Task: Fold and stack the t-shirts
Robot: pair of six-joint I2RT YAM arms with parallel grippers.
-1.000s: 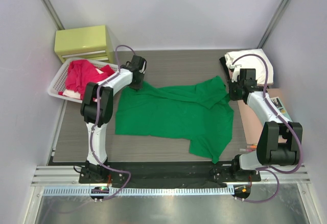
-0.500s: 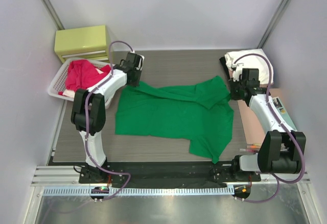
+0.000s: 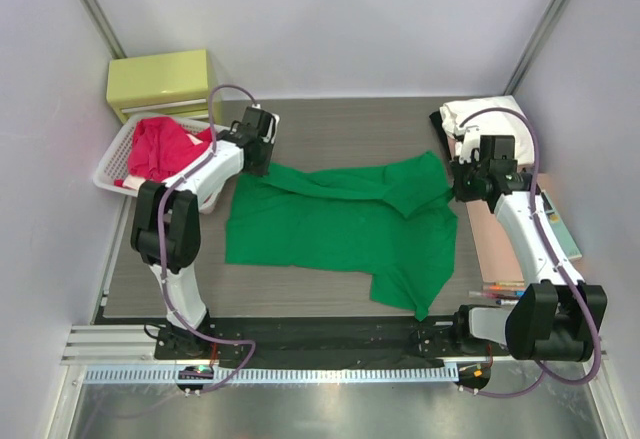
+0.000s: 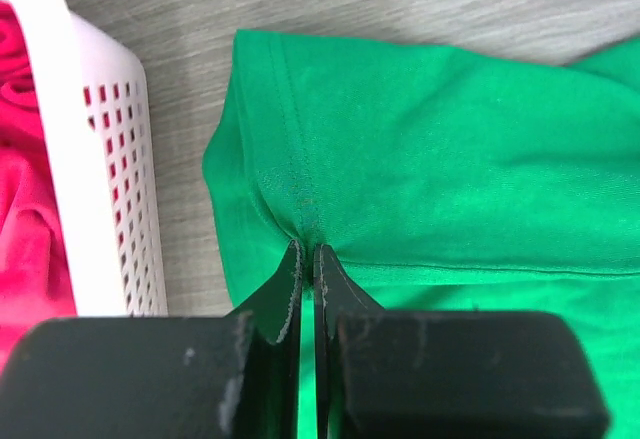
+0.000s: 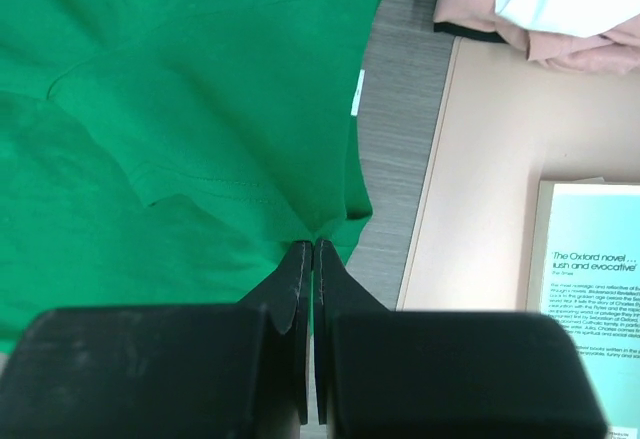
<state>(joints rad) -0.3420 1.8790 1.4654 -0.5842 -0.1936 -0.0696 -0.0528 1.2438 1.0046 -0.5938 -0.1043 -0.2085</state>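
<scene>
Neighbouring green t-shirt (image 5: 200, 109): "Oxford novel" book (image 5: 590, 299)

From above, the left gripper (image 3: 264, 165) and the right gripper (image 3: 456, 187) cover their own fingertips on the green t-shirt (image 3: 340, 224). The right wrist view cuts the book (image 5: 590, 299) at its right edge, and I cannot read its small print. The left wrist view cuts the basket (image 4: 100, 149) at its left edge.

White arms (image 3: 205, 169), purple cables (image 3: 232, 87), black tools (image 4: 307, 249) (image 5: 313, 244)
</scene>
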